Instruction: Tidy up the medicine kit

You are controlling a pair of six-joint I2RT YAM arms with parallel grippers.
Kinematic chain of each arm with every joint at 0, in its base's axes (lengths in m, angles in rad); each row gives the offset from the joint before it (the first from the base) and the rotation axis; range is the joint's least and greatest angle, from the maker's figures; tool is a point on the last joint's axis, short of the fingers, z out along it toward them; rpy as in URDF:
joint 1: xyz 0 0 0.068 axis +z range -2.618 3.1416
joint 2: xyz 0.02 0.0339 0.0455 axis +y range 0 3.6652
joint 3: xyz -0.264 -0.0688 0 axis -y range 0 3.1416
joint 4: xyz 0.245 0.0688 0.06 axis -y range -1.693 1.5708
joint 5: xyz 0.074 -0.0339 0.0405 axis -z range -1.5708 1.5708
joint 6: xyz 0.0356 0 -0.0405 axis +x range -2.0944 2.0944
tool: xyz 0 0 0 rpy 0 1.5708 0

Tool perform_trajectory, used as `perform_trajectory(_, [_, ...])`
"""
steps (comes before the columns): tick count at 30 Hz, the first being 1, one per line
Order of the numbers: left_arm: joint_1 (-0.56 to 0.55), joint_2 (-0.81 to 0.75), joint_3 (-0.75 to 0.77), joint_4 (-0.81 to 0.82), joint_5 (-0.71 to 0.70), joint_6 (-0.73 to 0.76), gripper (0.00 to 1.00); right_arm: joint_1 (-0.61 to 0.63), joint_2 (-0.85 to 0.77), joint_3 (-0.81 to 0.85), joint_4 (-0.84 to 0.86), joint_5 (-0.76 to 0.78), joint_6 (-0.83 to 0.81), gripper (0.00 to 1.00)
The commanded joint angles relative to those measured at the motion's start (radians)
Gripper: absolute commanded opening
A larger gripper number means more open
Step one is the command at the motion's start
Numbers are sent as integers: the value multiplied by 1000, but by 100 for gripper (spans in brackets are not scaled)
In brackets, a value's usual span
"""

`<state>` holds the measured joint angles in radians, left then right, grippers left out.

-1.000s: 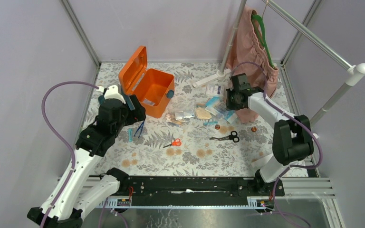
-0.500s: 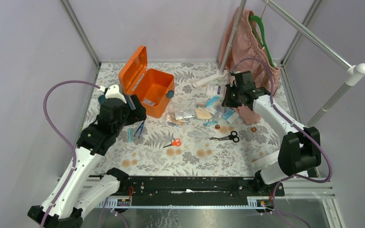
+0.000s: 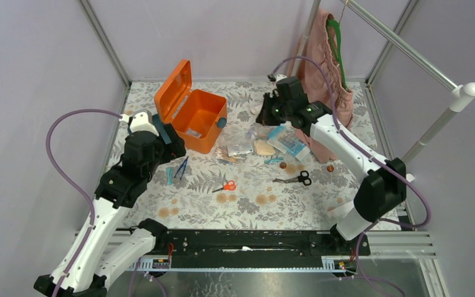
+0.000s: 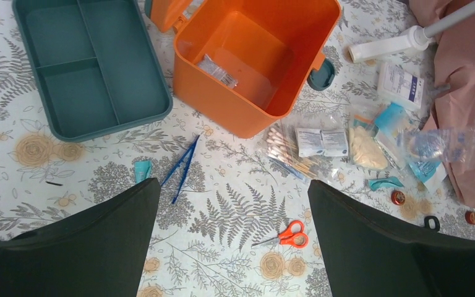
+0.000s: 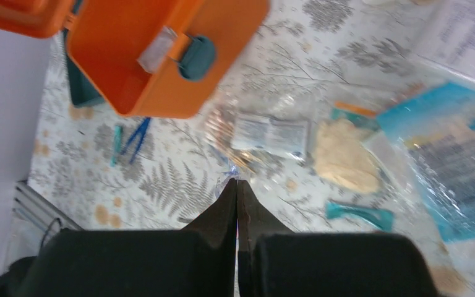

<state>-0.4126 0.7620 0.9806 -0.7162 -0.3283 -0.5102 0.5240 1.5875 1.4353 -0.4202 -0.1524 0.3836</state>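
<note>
Both arms [image 3: 340, 139] seemingly aloft, kit [image 3: 201, 117] between

Overhead and downward wrist cameras share the medicine kit [image 3: 209, 141].

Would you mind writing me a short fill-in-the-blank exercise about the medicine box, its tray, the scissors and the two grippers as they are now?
1. The teal tray is ___ of the orange box, lying on the table beside it.
2. The scissors with ___ handles lie nearer the box than the black pair.
3. The left gripper has its jaws ___.
4. The right gripper is ___ on a clear bag.

Missing words: out; orange; open; shut.
</note>
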Motion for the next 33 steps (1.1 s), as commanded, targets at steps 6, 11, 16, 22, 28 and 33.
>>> perform_trajectory(6, [-3,-55,10,-46,-94,-9,99,104,242,342,95,-102,150,0])
perform_trajectory(11, [-3,-73,7,-59,-106,-15,99,142,408,544,105,-143,183,0])
perform_trajectory(16, [-3,-83,2,-70,-113,-18,99,162,568,719,150,-215,212,0])
perform_trajectory(22, [-3,-80,3,-77,-116,-19,99,196,747,942,113,-216,158,0])
perform_trajectory(28, [-2,-80,1,-77,-119,-25,99,197,749,919,108,-185,126,16])
perform_trajectory(33, [-3,-69,0,-73,-119,-20,99,196,678,864,75,-127,47,23])
